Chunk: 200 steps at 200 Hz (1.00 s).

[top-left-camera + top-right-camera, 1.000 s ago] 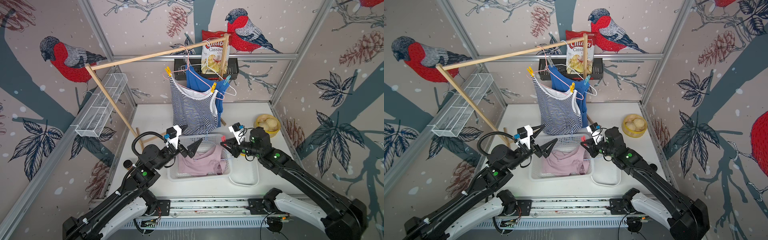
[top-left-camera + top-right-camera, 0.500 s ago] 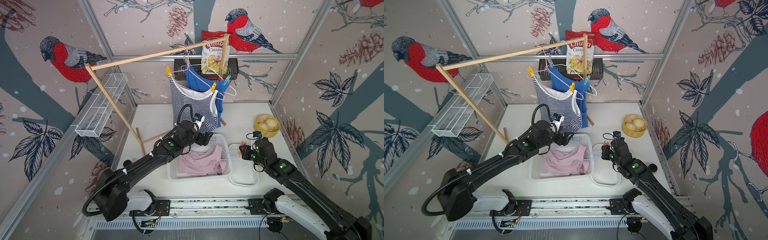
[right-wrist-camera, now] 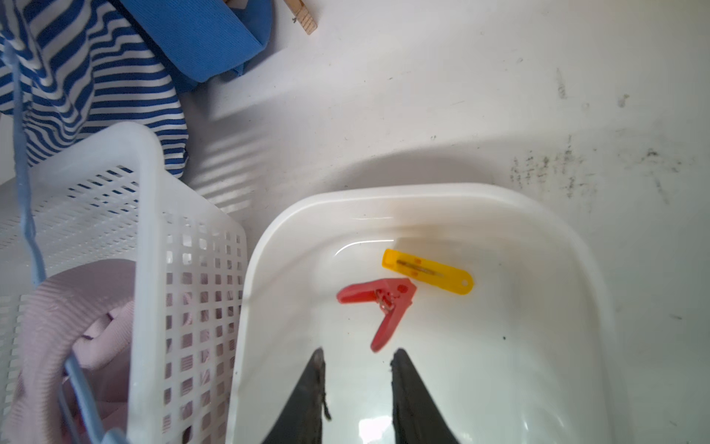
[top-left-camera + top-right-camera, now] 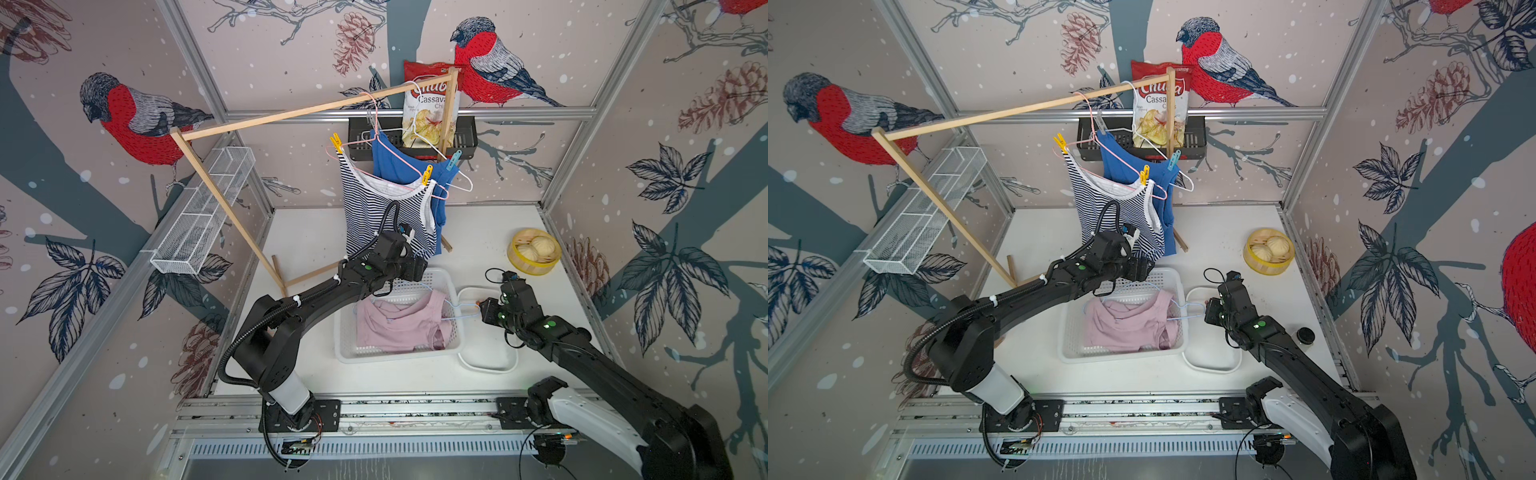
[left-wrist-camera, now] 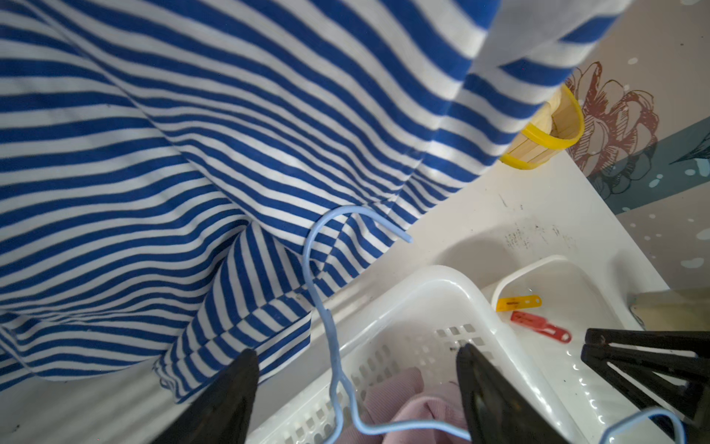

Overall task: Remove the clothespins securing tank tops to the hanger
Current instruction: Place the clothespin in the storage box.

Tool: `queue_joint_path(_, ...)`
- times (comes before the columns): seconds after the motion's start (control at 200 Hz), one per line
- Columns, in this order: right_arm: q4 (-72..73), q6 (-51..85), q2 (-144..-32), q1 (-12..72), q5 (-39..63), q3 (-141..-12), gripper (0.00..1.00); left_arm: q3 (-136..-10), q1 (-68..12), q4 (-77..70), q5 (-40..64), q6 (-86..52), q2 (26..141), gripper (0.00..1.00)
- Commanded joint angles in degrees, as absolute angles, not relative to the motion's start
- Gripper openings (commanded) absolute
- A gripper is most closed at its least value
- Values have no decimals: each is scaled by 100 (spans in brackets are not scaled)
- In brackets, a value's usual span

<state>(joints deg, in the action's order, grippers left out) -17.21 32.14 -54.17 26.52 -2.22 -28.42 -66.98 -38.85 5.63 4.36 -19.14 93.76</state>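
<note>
Nearest, right of centre in both top views, the right hand (image 3: pixel 359 353) is held over the white tub (image 3: pixel 269 246). Its fingers are apart with nothing between them. A red clothespin (image 3: pixel 384 296) and a loose yellow clothespin (image 3: pixel 426 271) lie inside the tub. At centre, the left hand (image 5: pixel 357 350) is spread wide above the basket (image 4: pixel 440 276) and grips nothing.

Higher in the frame, yellow clothespins (image 4: pixel 427 174) pin up the striped top (image 4: pixel 374 212). Each is best pinched at its tail ends and drawn off along the strap, so that nothing is dragged off the wooden rail (image 4: pixel 291 114).
</note>
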Motion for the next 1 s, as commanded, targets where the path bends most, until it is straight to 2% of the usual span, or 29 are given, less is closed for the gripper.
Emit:
queue_joint_path(0.0, -1460, 3022, -5702, 2563, -30, -2885, 32, -6743, -3861, 690, 321, -2072, 9439, 79)
queue_joint_path(0.205, -1244, 2989, -6019, 2531, 105, -2851, 32, -6681, -3754, 724, 223, -1995, 9563, 74)
queue_joint_path(0.38, -1345, 3116, -5643, 2535, -17, -2748, 35, -6601, -3708, 470, 584, -2015, 9597, 72)
queue_joint_path(0.52, -1382, 3204, -4960, 2527, -321, -2624, 44, -6647, -3706, 501, 624, -1956, 9736, 69)
queue_joint_path(0.64, -1308, 3198, -4487, 2527, -466, -2550, 46, -6694, -3691, 525, 621, -1971, 9879, 66)
queue_joint_path(0.735, -1283, 3230, -4196, 2516, -669, -2518, 54, -6735, -3691, 481, 713, -2018, 9970, 64)
queue_joint_path(0.845, -1187, 3256, -3875, 2520, -816, -2462, 55, -6758, -3691, 405, 897, -2067, 10066, 58)
queue_joint_path(0.936, -1099, 3269, -3638, 2521, -869, -2372, 55, -6783, -3693, 385, 984, -2083, 10122, 48)
queue_joint_path(0.996, -1056, 3290, -3516, 2517, -902, -2293, 55, -6790, -3692, 337, 997, -2110, 10166, 47)
